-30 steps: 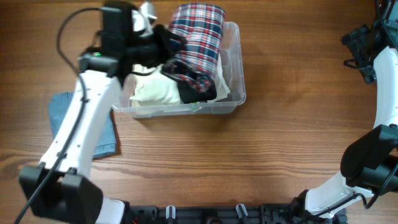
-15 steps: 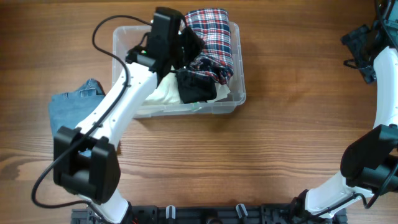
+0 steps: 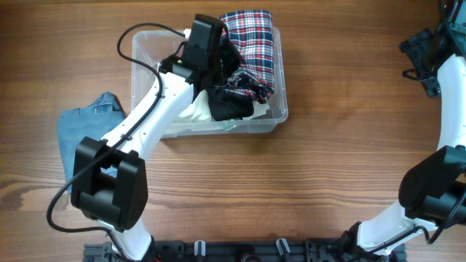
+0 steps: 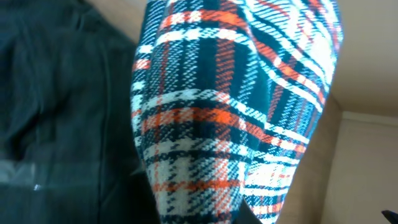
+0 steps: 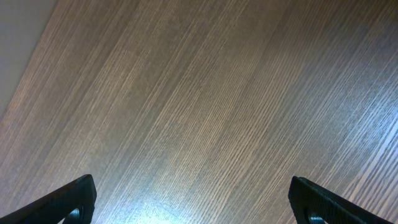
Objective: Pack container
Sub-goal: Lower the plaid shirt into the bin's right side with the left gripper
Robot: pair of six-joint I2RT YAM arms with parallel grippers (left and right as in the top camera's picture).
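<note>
The wooden desk [image 3: 342, 145] fills the overhead view, with both arms rising from its near edge. The left arm [image 3: 142, 138] reaches far and rightward over the container [image 3: 281, 87], a clear plastic bin that sits on the far side of the desk, left of the middle. The right arm [image 3: 448, 109] stands at the far right edge, well apart from the bin. A plaid shirt [image 3: 253, 33] in red, white and dark blue lies along the right side of the bin, its far end up over the far rim. A folded pair of jeans [image 3: 84, 127] lies flat on the desk to the left of the bin, partly under the left arm. Inside the bin a cream garment [image 3: 196, 113] lies along the near wall, with a black garment [image 3: 229, 105] on top of it, just beside the plaid shirt. The left claw [image 3: 230, 64] is down among the clothes against the plaid shirt; its own camera shows only plaid cloth [image 4: 230, 112] and dark fabric [image 4: 56, 112], and it most likely grips cloth. The right claw [image 5: 199, 202] hangs over bare wood with its tips spread wide, holding nothing.
</note>
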